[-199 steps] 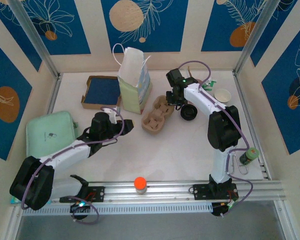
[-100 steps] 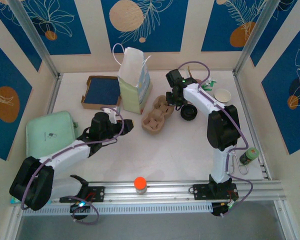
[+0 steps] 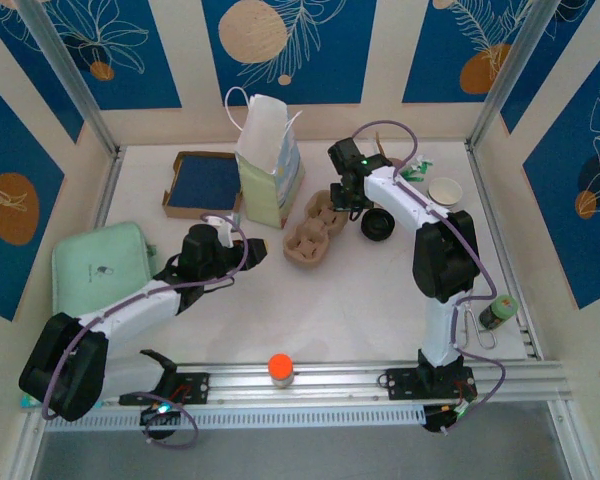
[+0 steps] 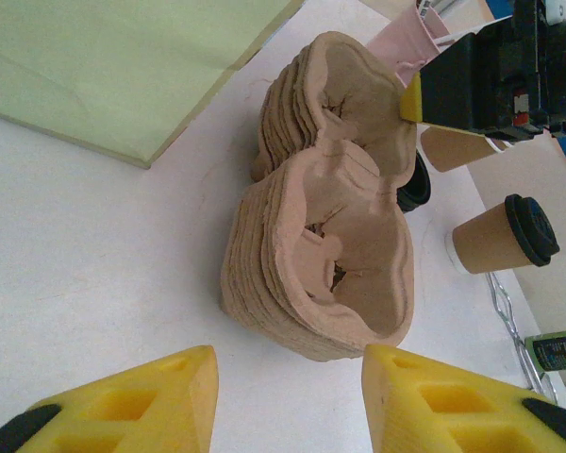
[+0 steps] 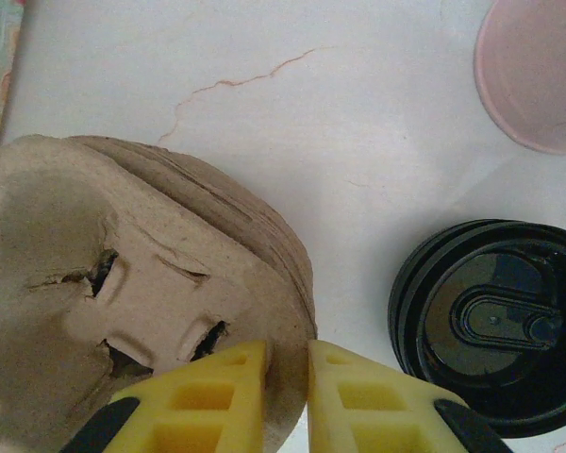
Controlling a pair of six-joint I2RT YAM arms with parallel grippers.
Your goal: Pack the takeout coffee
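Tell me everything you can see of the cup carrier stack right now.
The cup carrier stack is brown moulded pulp: several two-well trays nested together, with their layered edges showing. It sits wells-up on the white table, mid-workspace, just right of the paper bag. Each well has slits cut in its walls. The right gripper pinches its far rim. A black lid lies nearby, not touching.

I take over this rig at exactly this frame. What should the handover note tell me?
Right gripper: pinched shut on the far rim of the pulp carrier stack.
Left gripper: open, empty, short of the stack's near end.
Paper bag: upright beside the stack.
Lidded coffee cup and loose black lid: on the table.
Done: nothing; carrier and cup not yet in the bag.
Left: cup into carrier, carrier into bag.
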